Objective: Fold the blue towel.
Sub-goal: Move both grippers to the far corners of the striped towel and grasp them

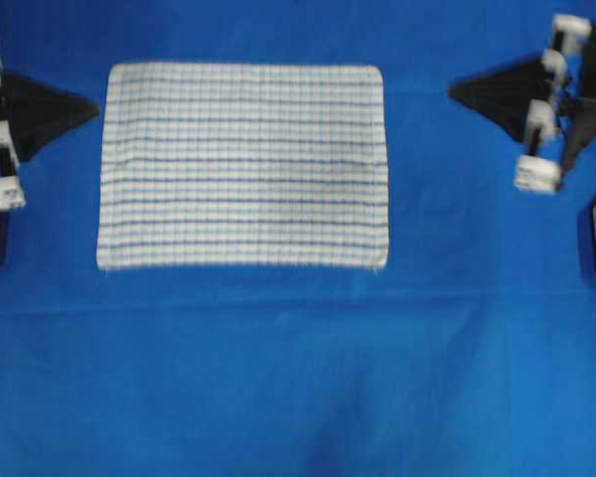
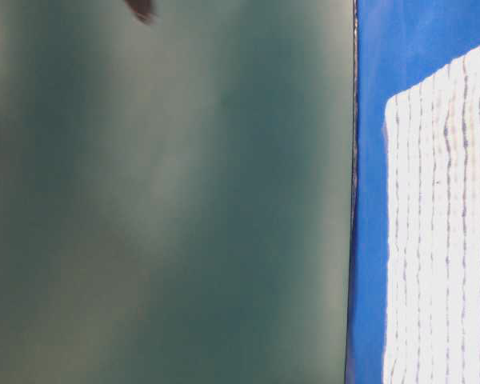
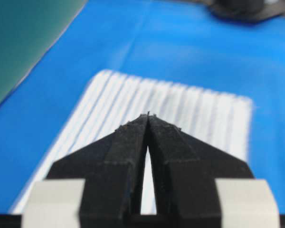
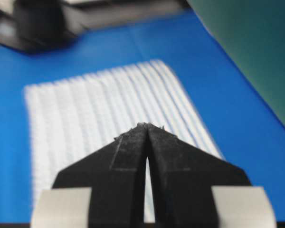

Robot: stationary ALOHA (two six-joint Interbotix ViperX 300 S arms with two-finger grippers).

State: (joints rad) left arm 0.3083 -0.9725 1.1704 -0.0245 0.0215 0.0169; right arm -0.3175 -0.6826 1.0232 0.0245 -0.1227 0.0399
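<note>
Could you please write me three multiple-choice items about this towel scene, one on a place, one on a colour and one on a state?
1. Where does the towel lie?
A. between the two end effectors
B. under the right end effector
C. off the table cloth

2. What colour is the table cloth?
A. green
B. solid blue
C. red

3. How is the towel?
A. folded in half
B. bunched up
C. spread flat

Answers: 1 A, the left end effector and the right end effector flank it; 2 B, blue surrounds the towel; 3 C, all four edges show.

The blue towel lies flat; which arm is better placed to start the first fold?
Probably the left. The left gripper sits shut just beside the blue towel; the right gripper, also shut, is farther from its edge.
</note>
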